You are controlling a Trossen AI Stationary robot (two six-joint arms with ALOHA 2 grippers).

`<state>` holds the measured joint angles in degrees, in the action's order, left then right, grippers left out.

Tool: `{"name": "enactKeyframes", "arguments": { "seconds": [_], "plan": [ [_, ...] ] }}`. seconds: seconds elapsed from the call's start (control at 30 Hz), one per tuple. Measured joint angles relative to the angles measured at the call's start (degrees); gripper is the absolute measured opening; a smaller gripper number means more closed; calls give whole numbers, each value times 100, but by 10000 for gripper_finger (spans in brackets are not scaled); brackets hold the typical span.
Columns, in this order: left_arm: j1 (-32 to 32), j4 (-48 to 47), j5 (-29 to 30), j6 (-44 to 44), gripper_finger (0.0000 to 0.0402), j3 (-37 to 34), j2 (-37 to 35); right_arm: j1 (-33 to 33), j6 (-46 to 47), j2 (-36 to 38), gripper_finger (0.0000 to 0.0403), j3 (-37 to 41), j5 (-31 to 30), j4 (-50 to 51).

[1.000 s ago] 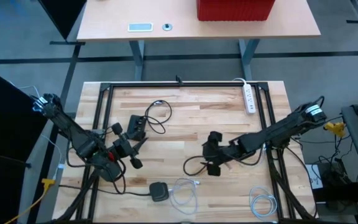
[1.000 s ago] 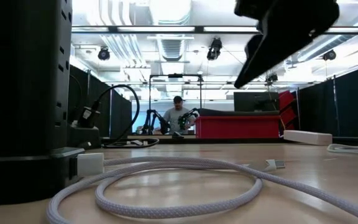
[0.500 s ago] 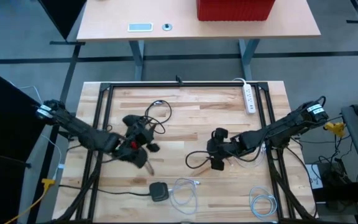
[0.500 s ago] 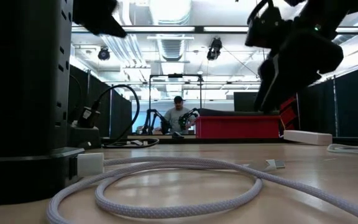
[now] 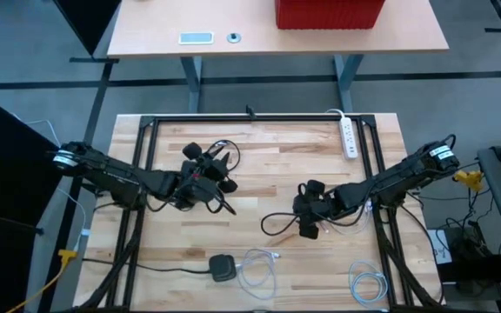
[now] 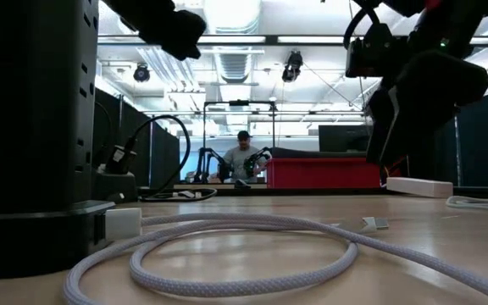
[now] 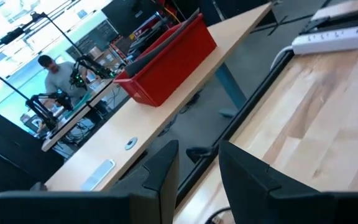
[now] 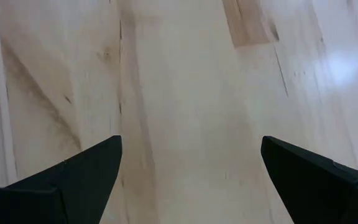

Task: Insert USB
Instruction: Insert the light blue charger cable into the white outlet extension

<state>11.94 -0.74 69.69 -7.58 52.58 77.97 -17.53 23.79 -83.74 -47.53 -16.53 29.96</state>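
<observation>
Swinging farther up-table, left gripper (image 5: 218, 178), narrow-jawed

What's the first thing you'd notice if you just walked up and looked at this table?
Two dark robot arms reach in over the wooden table from either side: the left hand by a tangle of black cable, the right hand wide open near the middle. A bright red bin sits on the desk behind, and a white power strip lies at the table's far right corner. A white cable coils at the near edge.
</observation>
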Motion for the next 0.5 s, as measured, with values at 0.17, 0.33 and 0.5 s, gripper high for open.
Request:
{"name": "enactKeyframes", "arguments": {
  "seconds": [0.17, 0.33, 0.5],
  "plan": [
    [-174, 466, -144, -167, 103, 0, 0, 66, -265, 0, 369, 0, 4, 44],
    [-370, 826, -174, -302, 103, 0, 0, 69, -180, 0, 369, 0, 128, 235],
    [-506, 1322, -174, -370, 103, 0, -2, 63, 306, 0, 369, 0, 1043, 359]
  ]
}}
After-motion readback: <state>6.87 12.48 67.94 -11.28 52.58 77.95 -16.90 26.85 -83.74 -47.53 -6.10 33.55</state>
